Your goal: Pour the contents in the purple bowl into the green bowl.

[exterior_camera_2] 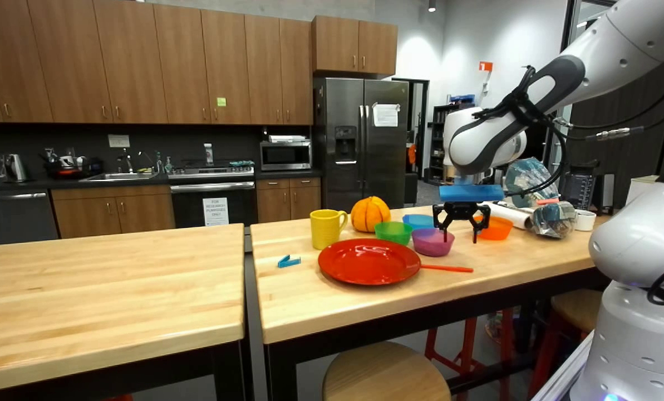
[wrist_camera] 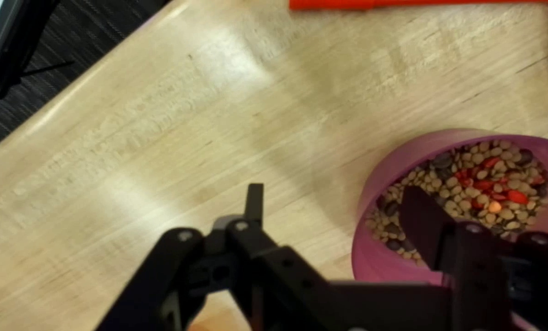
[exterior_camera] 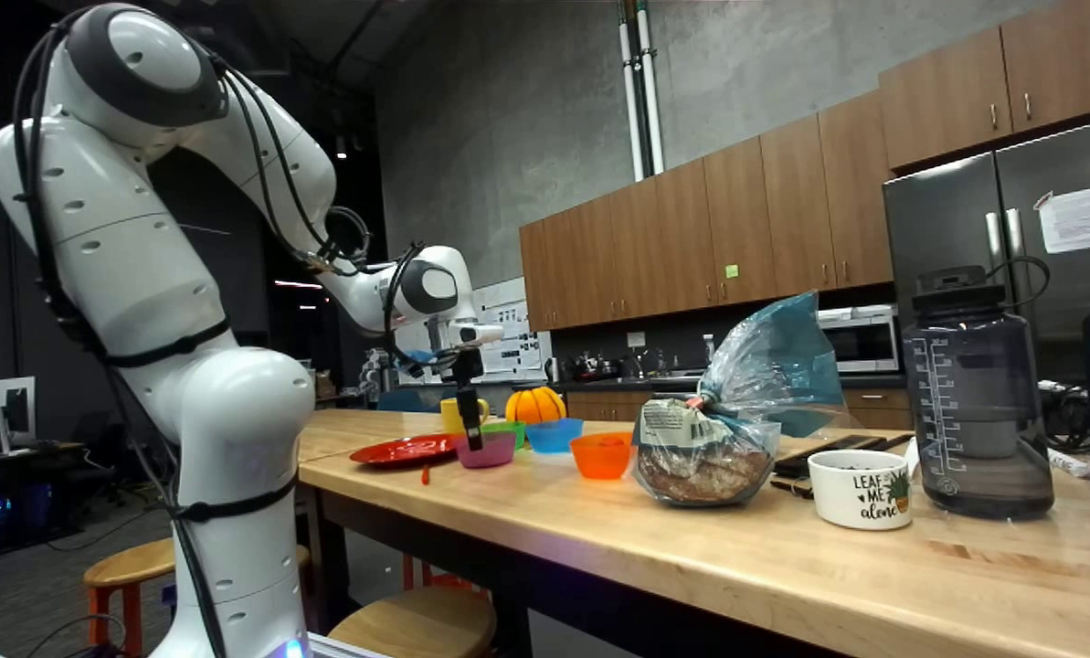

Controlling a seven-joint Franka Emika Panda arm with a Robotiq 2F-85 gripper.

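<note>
Left to right in an exterior view: yellow mug, red plate near, orange pumpkin far, green bowl. Purple bowl just right of green bowl and nearer, upright on wooden table, holding tan, dark and red lentil-like mix. Gripper next, fingers released, spread: one above the mix, one outside the right rim. Can't tell if either touches the bowl. Orange bowl farther right.

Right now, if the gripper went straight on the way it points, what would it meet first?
Pointing down, the gripper would probably meet the seed-like mix in the purple bowl with one finger; the other overhangs the table. Depth is unclear.
</note>
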